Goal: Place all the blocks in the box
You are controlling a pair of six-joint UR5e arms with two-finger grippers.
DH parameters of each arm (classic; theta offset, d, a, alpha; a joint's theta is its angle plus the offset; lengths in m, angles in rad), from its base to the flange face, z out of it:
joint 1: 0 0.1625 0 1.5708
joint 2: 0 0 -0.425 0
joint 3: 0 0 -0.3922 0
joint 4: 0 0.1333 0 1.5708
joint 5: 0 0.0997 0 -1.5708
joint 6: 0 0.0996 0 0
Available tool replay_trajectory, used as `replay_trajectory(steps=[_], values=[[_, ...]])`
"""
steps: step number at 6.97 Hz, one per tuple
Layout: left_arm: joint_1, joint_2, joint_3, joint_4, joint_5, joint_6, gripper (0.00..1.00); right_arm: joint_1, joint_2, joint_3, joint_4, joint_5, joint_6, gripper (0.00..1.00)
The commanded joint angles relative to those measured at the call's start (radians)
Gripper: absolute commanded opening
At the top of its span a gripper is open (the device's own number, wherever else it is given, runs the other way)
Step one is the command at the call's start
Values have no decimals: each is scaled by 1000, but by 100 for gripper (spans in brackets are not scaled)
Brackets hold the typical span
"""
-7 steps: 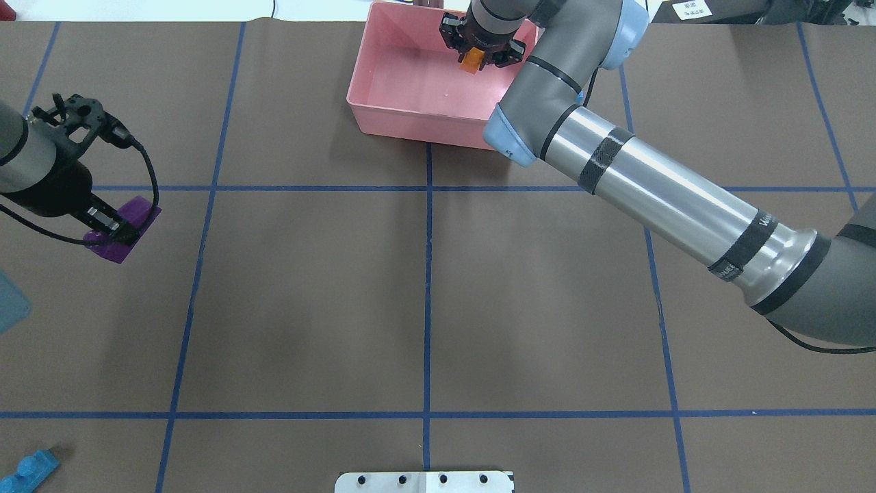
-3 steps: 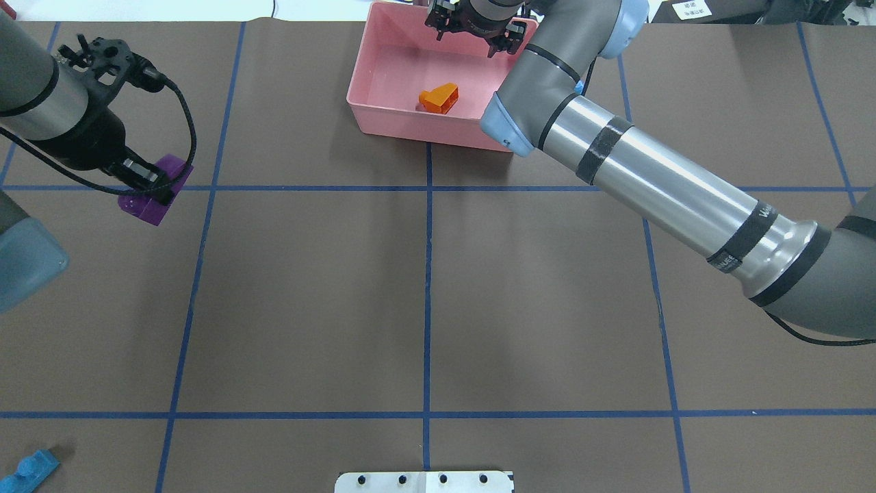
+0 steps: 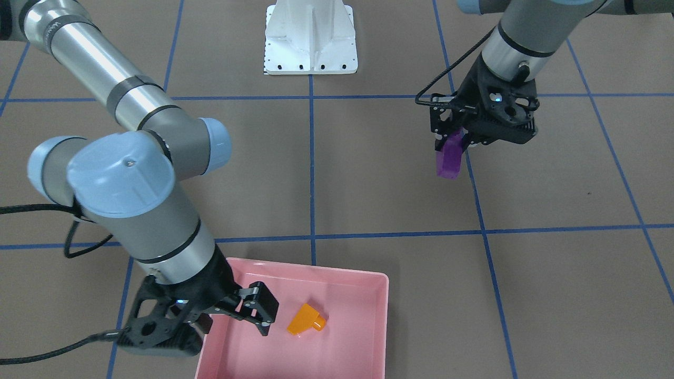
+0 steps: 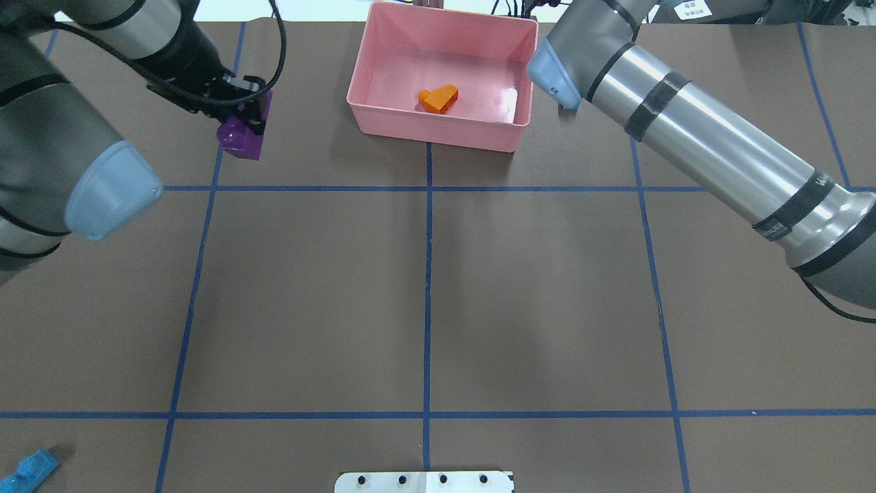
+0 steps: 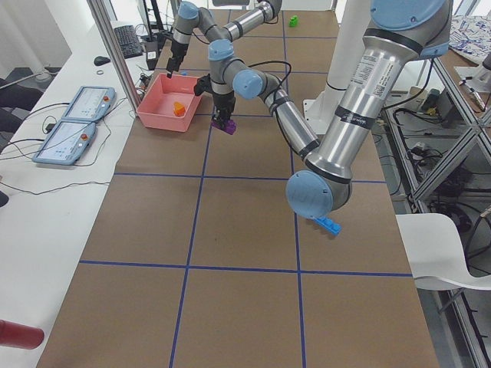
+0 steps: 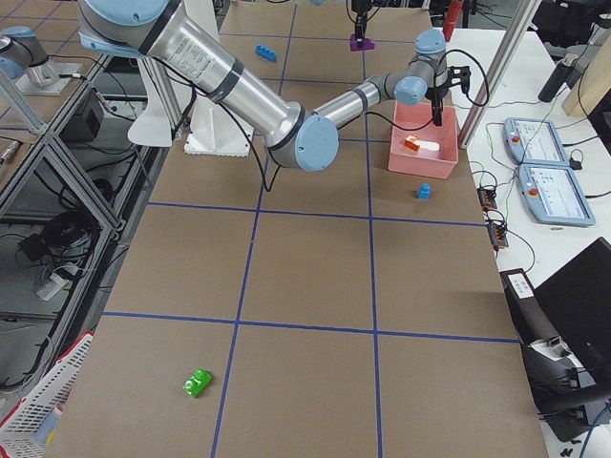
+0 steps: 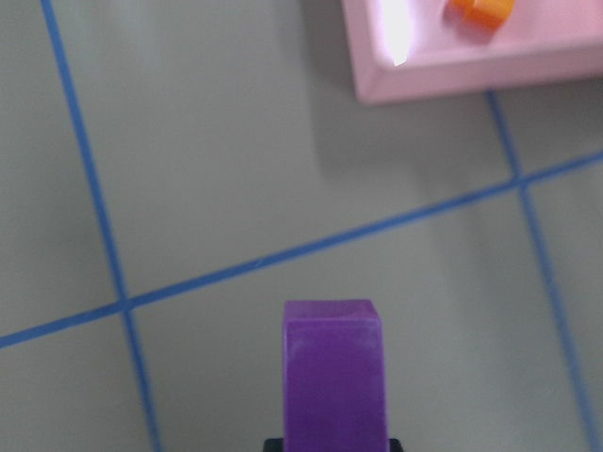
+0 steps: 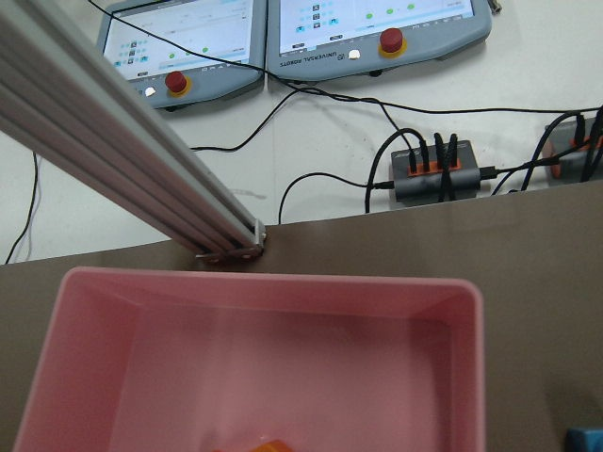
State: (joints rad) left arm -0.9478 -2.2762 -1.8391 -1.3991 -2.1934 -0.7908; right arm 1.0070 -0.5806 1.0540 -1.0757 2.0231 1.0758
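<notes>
- Far back from your left claw, toward the robot's side, the long blue bar (image 4: 31, 469) lies on the table (image 4: 308, 274).
- Your left claw (image 3: 455, 139) is clamped on the dark purple block (image 3: 449, 158), which hangs below the fingertips, clear of the table.
- Off to that claw's right sits the pink box (image 4: 438, 137), well apart from it.
- The orange block (image 4: 438, 99) lies on the box floor, well below and to the left of your right claw and not touching it.
- Your right claw (image 3: 234, 326) hovers over the box's far right corner, jaws spread and empty.
- Further right of it, the small blue cube (image 6: 424, 192) sits just outside the box.
- The green block (image 6: 198, 384) lies well away from both claws.
</notes>
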Motion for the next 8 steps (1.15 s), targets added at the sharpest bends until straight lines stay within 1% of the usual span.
replay_trajectory(steps=[1, 2, 3, 4, 5, 6, 7, 8], values=[[9, -124, 293, -399, 3, -280, 0, 97, -163, 75, 8, 74, -256, 99], [18, -134, 443, -643, 13, -397, 0, 125, -201, 74, 7, 74, -342, 99], [24, -217, 586, -723, 56, -422, 0, 133, -232, 72, 8, 74, -374, 99], [61, -311, 698, -730, 140, -426, 0, 134, -276, 70, 67, 72, -395, 99], [95, -383, 810, -757, 230, -427, 0, 131, -330, 61, 171, 65, -395, 99], [112, -435, 939, -834, 285, -427, 0, 124, -362, 61, 233, 62, -393, 99], [127, -445, 1001, -886, 347, -429, 0, 83, -367, 60, 265, 22, -386, 99], [127, -447, 1011, -885, 357, -429, 0, 41, -355, 60, 267, -18, -383, 99]])
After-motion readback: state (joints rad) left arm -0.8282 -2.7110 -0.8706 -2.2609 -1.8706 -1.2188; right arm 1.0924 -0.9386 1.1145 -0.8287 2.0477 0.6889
